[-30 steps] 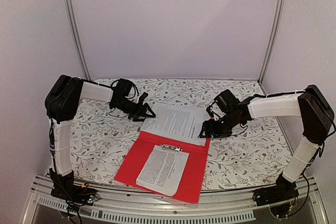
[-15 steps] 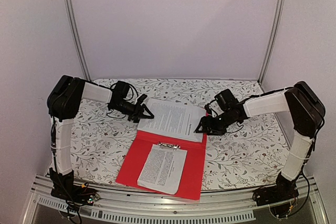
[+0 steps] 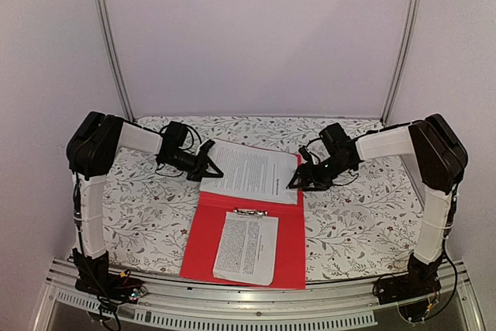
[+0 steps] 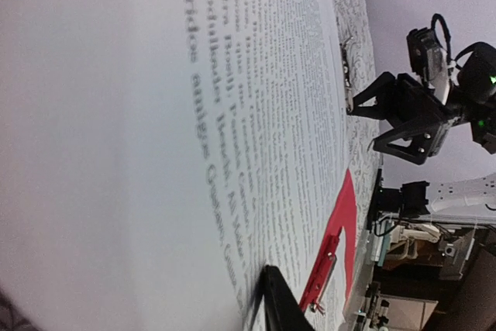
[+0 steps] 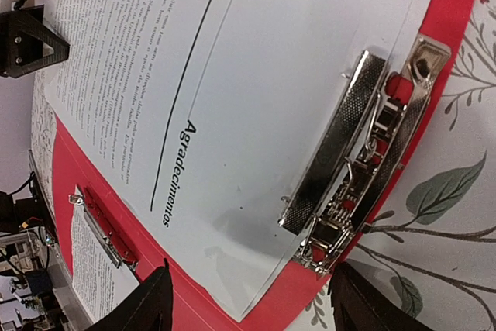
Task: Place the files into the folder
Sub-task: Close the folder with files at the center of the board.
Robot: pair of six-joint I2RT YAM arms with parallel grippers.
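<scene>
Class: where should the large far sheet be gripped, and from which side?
Its left edge, from the left: the sheet lies flat and the clip seems to pin its right edge, so the left looks freest to lift.

One open red folder holds two printed files, the near file and far file, and two metal clips, the near clip and far clip, between two robot arms, the left arm and right arm.

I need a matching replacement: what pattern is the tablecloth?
The tablecloth is white with grey-green leafy vine sprigs, clearest in the right wrist view.
</scene>
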